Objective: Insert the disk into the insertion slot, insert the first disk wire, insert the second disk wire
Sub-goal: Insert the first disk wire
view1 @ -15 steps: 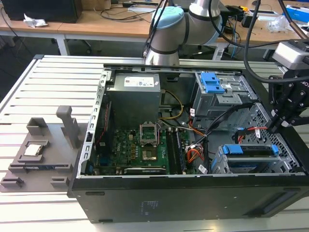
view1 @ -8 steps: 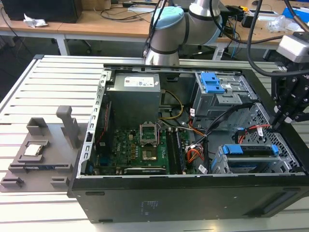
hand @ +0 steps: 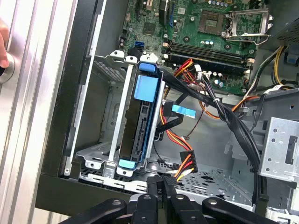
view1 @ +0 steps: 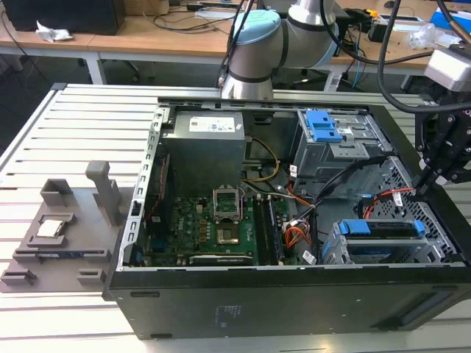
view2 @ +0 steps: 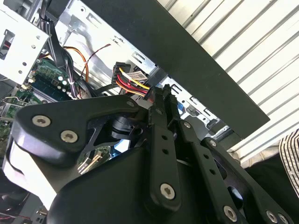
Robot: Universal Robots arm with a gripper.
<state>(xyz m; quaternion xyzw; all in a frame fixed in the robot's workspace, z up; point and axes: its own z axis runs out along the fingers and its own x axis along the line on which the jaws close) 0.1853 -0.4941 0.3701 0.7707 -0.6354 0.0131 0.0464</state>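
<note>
The disk (view1: 383,229) lies in its blue carrier inside the insertion slot (view1: 333,251), the low grey cage at the front right of the open computer case. In the first wrist view the disk (hand: 139,133) stands edge-on in the insertion slot (hand: 93,154). My gripper (view1: 425,188) hangs over the case's right wall behind the cage. Its fingers (hand: 155,189) are pressed together at the end of a red, yellow and black disk wire (hand: 180,172). That disk wire (view2: 133,83) runs into my gripper (view2: 161,95), and a second black plug (hand: 188,158) sits further along it.
A taller grey bay with a blue latch (view1: 324,125) stands behind the cage. The motherboard (view1: 221,220) and power supply (view1: 202,147) fill the case's left half. A grey fixture (view1: 59,228) sits on the slatted table. A person's hand (hand: 3,46) rests beside the case.
</note>
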